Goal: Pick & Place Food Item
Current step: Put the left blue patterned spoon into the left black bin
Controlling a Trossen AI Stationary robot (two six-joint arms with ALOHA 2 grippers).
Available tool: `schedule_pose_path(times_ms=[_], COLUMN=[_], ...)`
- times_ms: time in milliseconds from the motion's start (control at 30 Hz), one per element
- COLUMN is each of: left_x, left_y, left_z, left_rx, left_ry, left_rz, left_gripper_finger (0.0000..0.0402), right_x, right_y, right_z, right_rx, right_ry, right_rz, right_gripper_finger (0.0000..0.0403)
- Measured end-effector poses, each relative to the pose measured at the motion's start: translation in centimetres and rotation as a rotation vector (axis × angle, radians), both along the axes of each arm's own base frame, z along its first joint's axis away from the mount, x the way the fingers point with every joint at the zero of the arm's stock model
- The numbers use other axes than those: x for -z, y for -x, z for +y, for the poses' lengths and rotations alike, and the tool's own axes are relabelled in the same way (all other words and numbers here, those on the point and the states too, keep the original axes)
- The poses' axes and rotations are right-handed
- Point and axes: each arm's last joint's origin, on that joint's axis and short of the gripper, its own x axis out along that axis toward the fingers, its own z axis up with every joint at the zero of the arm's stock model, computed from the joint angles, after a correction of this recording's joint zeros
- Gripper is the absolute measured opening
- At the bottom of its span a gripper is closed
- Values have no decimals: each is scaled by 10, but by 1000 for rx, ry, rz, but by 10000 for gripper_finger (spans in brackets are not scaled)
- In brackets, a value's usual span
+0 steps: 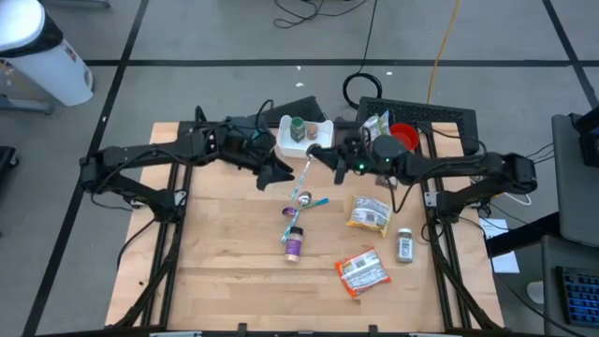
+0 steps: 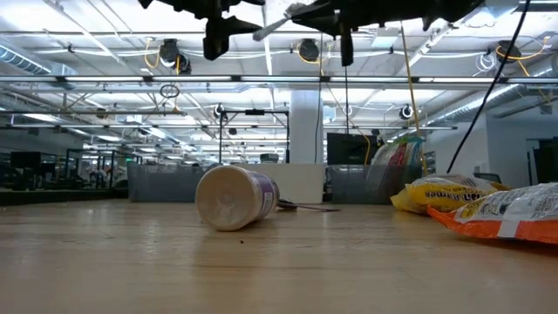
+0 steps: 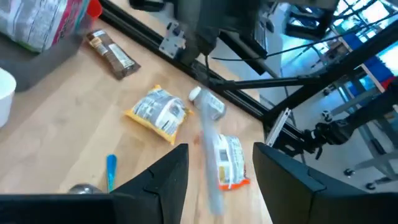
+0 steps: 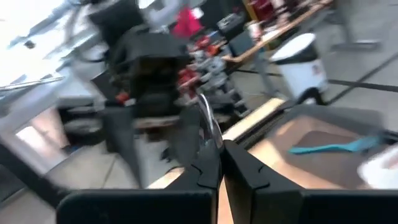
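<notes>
Mid-air handover at table's 12 o'clock: right gripper [image 1: 323, 153] pinches the silver spoon [image 1: 306, 174] handle, left gripper [image 1: 277, 171] jaws parted, about to take it.

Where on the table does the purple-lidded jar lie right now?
In the high view the purple-lidded jar lies on its side near the table's middle, just below the spoons and left of the yellow snack bag.
</notes>
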Motion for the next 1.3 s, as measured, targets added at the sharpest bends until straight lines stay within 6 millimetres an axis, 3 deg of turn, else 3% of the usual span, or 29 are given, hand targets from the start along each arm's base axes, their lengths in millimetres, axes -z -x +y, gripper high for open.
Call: schedule_pose_path(times_ms=[133, 400, 600, 833, 1000, 1300], left_x=[-3, -5, -15, -22, -20, -22], left_y=[-5, -9, -11, -33, -57, -77], left_z=[-12, -36, -53, -51, -48, -45], left_rx=[-52, -301, -346, -372, -335, -371], left_ry=[-79, -417, -622, -742, -770, -825], left_rz=[-33, -18, 24, 218, 366, 455], left_gripper_finger=[186, 156, 136, 127, 127, 127], right_x=[-1, 0, 0, -6, -3, -5], right_y=[4, 5, 6, 4, 3, 3], right_z=[-4, -9, -13, -18, -18, -15], right_rx=[70, 230, 291, 316, 322, 314], right_ry=[-49, -117, -182, -179, -152, -153], right_rz=[-2, -22, -52, -148, -118, -132], right_gripper_finger=[0, 0, 0, 0, 0, 0])
